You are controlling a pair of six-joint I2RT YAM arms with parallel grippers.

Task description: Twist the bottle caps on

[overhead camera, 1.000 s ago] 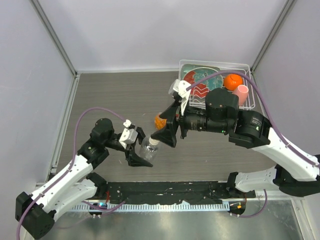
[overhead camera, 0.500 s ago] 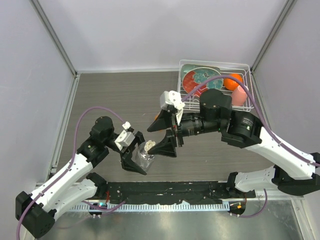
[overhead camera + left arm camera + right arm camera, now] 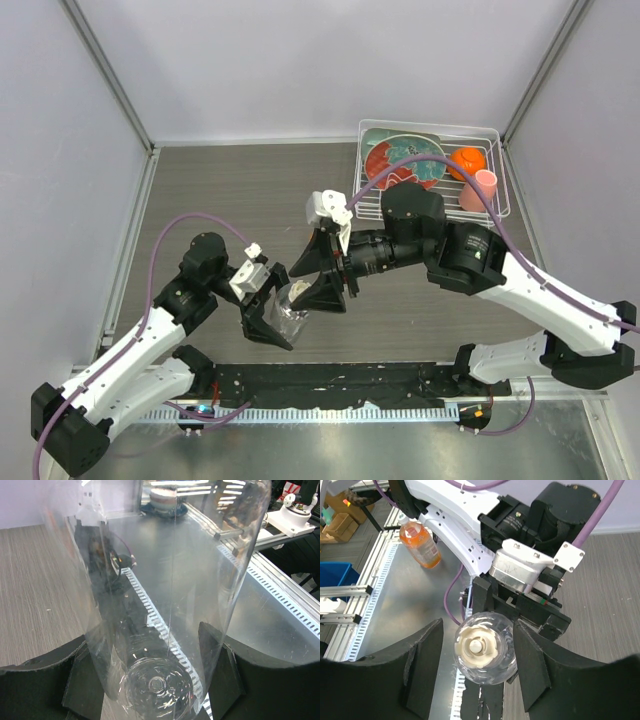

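My left gripper [image 3: 268,318] is shut on the lower body of the clear bottle [image 3: 288,310] and holds it up, tilted toward the right arm. In the left wrist view the bottle [image 3: 165,580] fills the frame between my gripper's [image 3: 155,680] black fingers [image 3: 220,672]. A cream-white cap [image 3: 477,647] sits on the bottle's neck. My right gripper [image 3: 479,665] is open, one jaw on each side of the cap and apart from it; it also shows in the top view [image 3: 312,275]. An orange bottle [image 3: 421,543] with a white cap shows far off in the right wrist view.
A white wire rack [image 3: 430,125] stands at the back right with patterned plates [image 3: 400,160], an orange ball-like thing [image 3: 465,160] and a pink cup [image 3: 480,190]. A black strip and a metal rail [image 3: 330,410] run along the near edge.
My right gripper has narrowed in on the bottle's top and shifted left. My left gripper has drawn the clear bottle a little toward the near edge.
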